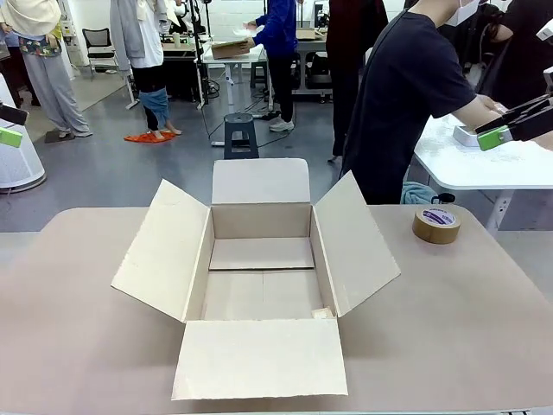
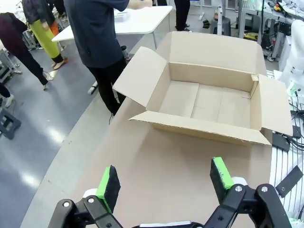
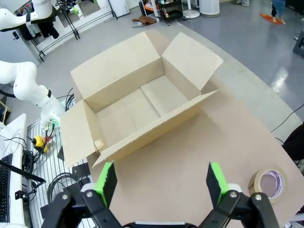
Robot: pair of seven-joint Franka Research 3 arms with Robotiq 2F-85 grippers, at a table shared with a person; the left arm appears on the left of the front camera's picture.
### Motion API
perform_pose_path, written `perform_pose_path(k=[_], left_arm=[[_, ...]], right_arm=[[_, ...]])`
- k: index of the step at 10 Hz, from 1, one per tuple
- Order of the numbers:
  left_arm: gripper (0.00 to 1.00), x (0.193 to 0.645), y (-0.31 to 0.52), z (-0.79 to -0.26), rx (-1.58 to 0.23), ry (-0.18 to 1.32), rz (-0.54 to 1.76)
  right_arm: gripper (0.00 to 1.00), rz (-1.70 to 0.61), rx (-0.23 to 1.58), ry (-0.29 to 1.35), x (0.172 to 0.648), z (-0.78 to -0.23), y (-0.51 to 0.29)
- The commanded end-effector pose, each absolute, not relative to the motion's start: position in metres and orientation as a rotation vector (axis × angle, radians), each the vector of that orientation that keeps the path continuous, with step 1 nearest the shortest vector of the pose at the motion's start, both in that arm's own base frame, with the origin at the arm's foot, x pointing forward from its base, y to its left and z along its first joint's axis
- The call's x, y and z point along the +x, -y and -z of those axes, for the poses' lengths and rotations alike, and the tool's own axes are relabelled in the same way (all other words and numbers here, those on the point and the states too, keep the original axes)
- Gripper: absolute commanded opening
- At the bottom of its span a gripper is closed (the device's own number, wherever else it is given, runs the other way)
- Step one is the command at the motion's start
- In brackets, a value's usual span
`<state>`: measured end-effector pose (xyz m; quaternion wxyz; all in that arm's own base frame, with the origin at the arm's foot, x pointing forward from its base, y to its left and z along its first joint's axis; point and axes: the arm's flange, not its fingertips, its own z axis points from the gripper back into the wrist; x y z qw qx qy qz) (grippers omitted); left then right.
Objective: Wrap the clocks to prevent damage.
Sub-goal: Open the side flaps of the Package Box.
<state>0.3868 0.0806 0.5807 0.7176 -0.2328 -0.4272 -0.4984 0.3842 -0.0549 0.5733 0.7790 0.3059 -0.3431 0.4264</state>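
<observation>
Hovering left gripper (image 2: 165, 178), right gripper (image 3: 160, 180), jaws apart

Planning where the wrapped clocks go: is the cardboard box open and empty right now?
Open and empty: the cardboard box has all four flaps spread outward, and its bare floor shows with nothing inside.

We are seeing an open brown cardboard box (image 1: 259, 290) sitting on the tan table (image 1: 467, 320), a brown roll of tape (image 1: 436, 225) lying well apart at its right, a dark round stool (image 1: 240, 134) standing beyond.
</observation>
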Motion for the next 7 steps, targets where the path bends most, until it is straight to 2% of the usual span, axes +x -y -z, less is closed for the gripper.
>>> perform_pose_path(k=[1,2,3,4,5,6,7], left_arm=[[0.56,0.386,-0.082,-0.581,-0.513,0.948,1.101],[0.40,0.382,-0.085,-0.584,-0.514,0.968,1.123],[0.00,0.385,-0.088,-0.584,-0.504,0.944,1.112],[0.00,0.386,-0.089,-0.584,-0.506,0.938,1.105],[0.00,0.388,-0.089,-0.585,-0.499,0.931,1.110],[0.15,0.390,-0.088,-0.585,-0.505,0.920,1.107],[0.06,0.393,-0.088,-0.584,-0.511,0.915,1.110]], right_arm=[[0.92,-0.922,0.661,0.743,0.385,-0.573,0.055],[0.41,-0.941,0.660,0.759,0.379,-0.577,0.055],[0.33,-0.931,0.663,0.766,0.379,-0.578,0.055],[0.35,-0.928,0.670,0.764,0.378,-0.578,0.055],[0.00,-0.930,0.669,0.762,0.377,-0.578,0.053],[0.00,-0.930,0.667,0.764,0.376,-0.579,0.052],[0.00,-0.932,0.669,0.763,0.375,-0.579,0.052]])
